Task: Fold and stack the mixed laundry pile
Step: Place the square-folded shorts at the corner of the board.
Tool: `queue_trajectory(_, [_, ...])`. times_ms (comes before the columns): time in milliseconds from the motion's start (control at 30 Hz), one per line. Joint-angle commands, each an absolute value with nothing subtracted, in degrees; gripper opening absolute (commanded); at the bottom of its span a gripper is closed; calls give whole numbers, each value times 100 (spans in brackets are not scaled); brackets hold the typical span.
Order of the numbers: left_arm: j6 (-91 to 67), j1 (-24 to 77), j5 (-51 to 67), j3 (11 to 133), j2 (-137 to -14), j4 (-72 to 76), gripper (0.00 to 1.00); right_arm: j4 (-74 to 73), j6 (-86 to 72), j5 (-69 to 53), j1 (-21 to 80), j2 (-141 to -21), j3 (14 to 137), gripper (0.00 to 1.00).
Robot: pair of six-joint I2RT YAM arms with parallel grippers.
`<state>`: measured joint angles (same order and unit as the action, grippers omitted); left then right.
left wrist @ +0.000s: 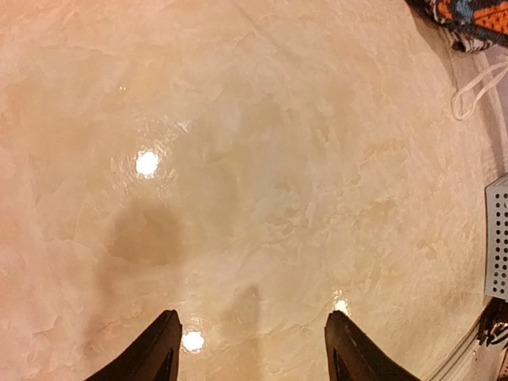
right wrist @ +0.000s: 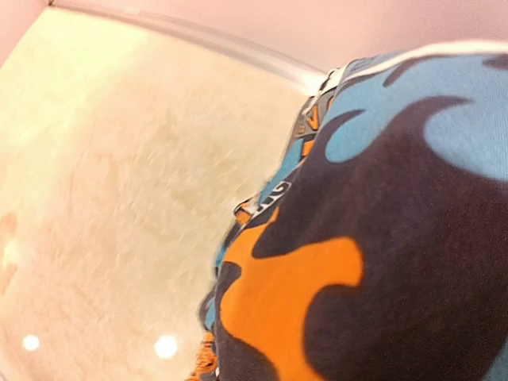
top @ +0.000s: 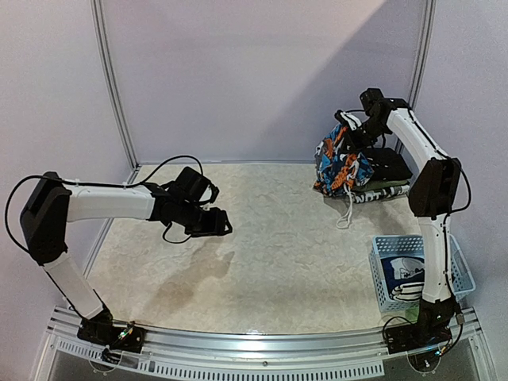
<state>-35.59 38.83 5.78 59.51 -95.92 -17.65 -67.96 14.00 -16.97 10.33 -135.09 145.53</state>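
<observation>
Cloth soft and limp, the cartoon-print garment (top: 337, 163) hung over the laundry pile (top: 386, 171) far right on the surface (top: 262, 254), clamped in my right gripper (top: 355, 135), probably better taken by its hem.

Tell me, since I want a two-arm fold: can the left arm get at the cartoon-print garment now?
Probably, at a stretch: the left gripper is open, and only bare table lies between it and the cartoon-print garment hanging from the right gripper.

Right pincer (top: 352, 133) holds cartoon-print garment (top: 340, 165) aloft.
</observation>
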Motion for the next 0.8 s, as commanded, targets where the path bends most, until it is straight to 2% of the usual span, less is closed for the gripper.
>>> queue_trajectory(0, [-3561,3875,646,6019,-9717,-1956,63,-6420,1412,-1665,753,-13848,15002,0])
queue_trajectory(467, [-3695,3989,715,6157,-9905,-2117,63,-5929,2317,-1046,278,-13923,15298,0])
queue_trajectory(767, [-3713,4051,903,6292,-10186,-2065,63,-5588,3390,-57,226,-14079,15301,0])
